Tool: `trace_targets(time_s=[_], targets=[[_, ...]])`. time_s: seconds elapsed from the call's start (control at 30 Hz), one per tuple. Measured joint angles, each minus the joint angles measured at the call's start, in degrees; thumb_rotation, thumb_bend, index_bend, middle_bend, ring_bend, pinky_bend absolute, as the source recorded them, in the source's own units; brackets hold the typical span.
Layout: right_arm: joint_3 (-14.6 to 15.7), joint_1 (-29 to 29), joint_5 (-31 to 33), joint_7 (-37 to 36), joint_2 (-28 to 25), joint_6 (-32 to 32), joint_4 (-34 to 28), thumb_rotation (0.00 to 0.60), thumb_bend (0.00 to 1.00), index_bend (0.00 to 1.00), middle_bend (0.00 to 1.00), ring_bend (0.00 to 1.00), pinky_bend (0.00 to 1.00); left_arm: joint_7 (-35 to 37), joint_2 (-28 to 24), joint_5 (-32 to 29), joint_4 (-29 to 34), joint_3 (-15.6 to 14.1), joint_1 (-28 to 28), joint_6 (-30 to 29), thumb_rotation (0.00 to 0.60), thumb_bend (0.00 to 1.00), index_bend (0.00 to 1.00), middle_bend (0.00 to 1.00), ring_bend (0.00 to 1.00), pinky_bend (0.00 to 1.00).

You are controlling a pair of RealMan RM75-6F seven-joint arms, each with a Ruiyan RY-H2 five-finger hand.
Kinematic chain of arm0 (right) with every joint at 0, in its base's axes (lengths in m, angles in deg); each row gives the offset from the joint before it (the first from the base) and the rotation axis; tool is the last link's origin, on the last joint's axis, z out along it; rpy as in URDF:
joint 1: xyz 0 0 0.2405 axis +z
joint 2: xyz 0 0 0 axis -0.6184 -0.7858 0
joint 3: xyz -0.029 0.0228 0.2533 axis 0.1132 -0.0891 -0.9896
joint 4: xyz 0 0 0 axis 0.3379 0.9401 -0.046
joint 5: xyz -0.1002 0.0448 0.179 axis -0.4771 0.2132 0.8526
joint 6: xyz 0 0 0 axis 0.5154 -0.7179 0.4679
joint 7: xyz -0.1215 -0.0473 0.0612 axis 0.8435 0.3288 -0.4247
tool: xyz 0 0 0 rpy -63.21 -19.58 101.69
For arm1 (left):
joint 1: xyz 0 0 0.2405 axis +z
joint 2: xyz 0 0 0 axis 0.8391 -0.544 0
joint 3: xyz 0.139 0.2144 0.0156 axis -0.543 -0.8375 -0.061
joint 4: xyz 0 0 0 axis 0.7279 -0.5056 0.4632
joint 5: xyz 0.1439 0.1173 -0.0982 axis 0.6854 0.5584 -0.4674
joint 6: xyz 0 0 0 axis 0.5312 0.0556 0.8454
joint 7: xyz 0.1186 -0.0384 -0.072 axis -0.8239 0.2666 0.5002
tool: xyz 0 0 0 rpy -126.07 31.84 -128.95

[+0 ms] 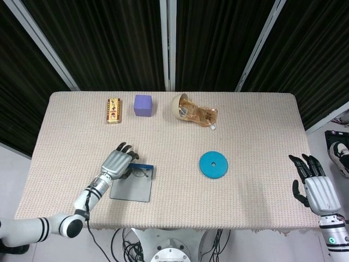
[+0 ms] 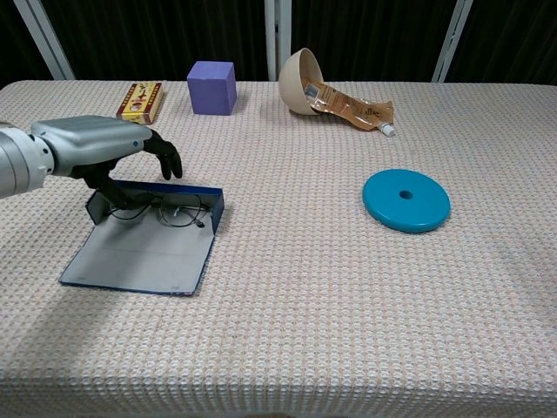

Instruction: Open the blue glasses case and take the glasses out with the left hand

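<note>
Even, bright overhead light covers the table [image 1: 262, 131]; shadows under objects are soft and short. Both views are sharp, without glare, against a dark backdrop of curtains [image 1: 109, 38].

Glasses case [image 2: 139, 252]: lying open on the table [image 2: 296, 331], lower left of the chest view.
Glasses [image 2: 170, 210]: in the case, along its far edge.
Left hand [image 2: 96, 148]: over the case's far left corner, fingers curled down toward the glasses.
Right hand [image 1: 316, 188]: lower right of the head view, off the table's right edge, fingers apart.
Disc [image 2: 406, 199]: right of centre.
Small box [image 2: 140, 99], cube [image 2: 211, 87], tipped bowl [image 2: 296, 83]: along the far edge, left to right.
Packet [image 2: 348, 104]: spilling rightward from the bowl.
</note>
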Motion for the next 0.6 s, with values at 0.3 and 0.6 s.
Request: trace_targets(time_s=[0.3, 0.6], targets=[[0.0, 0.2, 0.3, 0.1, -0.1, 0.4, -0.1, 0.6, 0.66, 0.0, 0.15, 0.0, 0.0, -0.1, 0.1, -1.2, 0.6, 0.5, -0.1, 0.2, 0.6, 0.43, 0.34, 0.28, 0.08, 0.01], [0.0, 0.3, 0.5, 0.0, -0.1, 0.6, 0.0, 0.6, 0.66, 0.0, 0.15, 0.0, 0.0, -0.5, -0.1, -2.3, 0.7, 0.6, -0.5, 1.0, 0.6, 0.45, 0.39, 0.3, 0.08, 0.01]])
